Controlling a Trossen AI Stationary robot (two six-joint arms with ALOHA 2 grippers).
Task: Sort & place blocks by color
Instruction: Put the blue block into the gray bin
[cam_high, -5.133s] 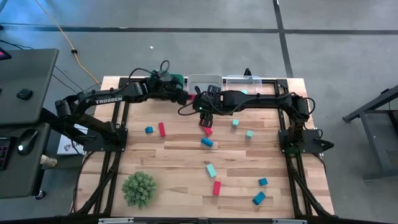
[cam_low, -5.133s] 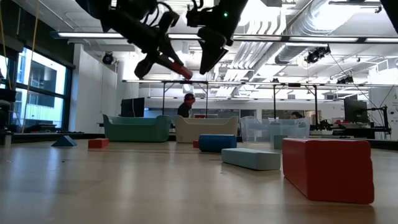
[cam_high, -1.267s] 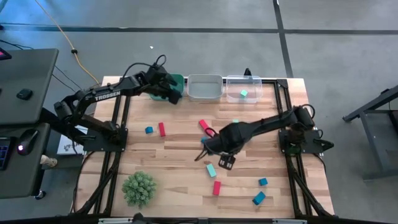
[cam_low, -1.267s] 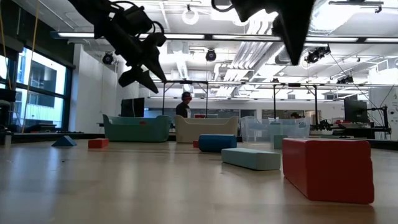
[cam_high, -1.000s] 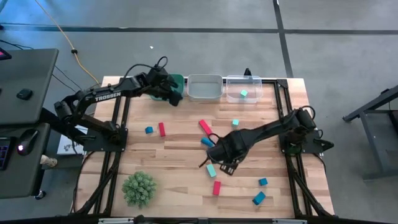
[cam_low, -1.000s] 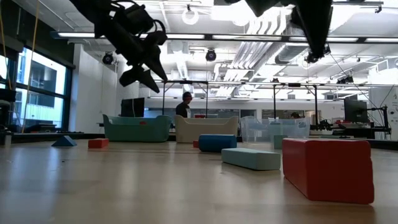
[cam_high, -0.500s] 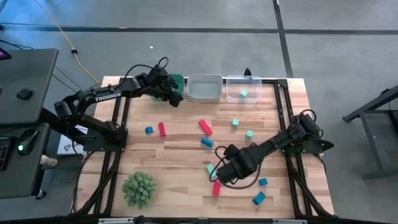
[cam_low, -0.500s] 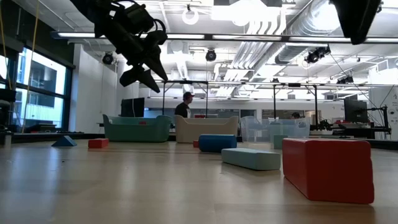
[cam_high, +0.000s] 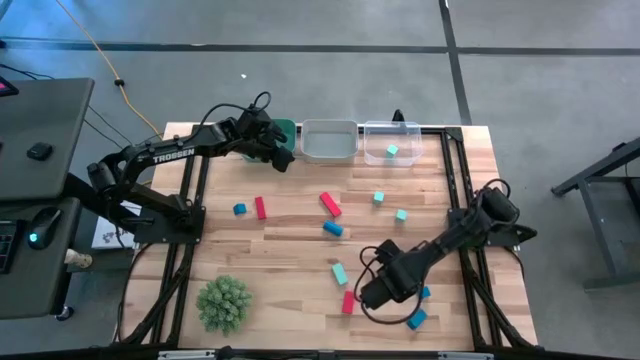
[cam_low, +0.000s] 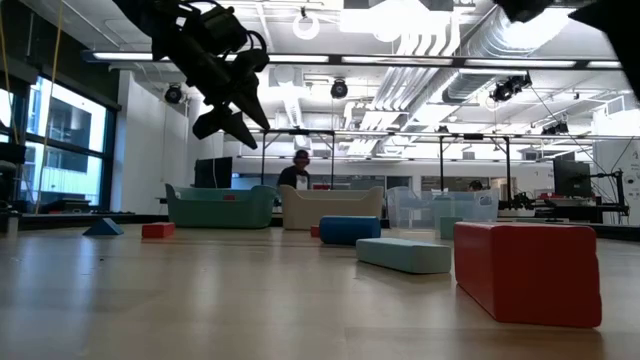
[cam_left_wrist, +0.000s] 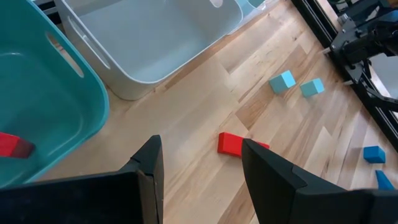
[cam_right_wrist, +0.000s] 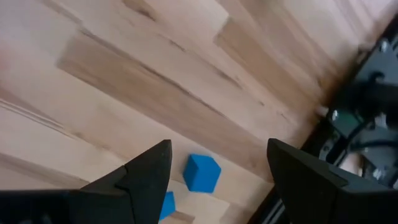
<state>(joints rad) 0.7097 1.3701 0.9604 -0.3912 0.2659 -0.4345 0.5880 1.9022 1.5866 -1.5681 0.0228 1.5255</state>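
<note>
Hovering with both pincers spread and empty over the table (cam_high: 290, 225).

The right pincer (cam_high: 372, 293) hung at about 5 o'clock on the table, just beside a red bar (cam_high: 348, 302) and near two blue blocks (cam_high: 417, 318); its wrist view showed a blue cube (cam_right_wrist: 201, 172) between the spread fingers. The left pincer (cam_high: 284, 158) sat at 11 o'clock by the teal bin (cam_left_wrist: 37, 106), which held a red block (cam_left_wrist: 12, 145). Other blocks (cam_high: 329, 204) lay scattered mid-table.

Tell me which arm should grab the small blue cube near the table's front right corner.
The right. Its open gripper hovers over the front right area, with the small blue cube between its fingers in its wrist view. The left gripper is open, far off at the teal bin.
</note>
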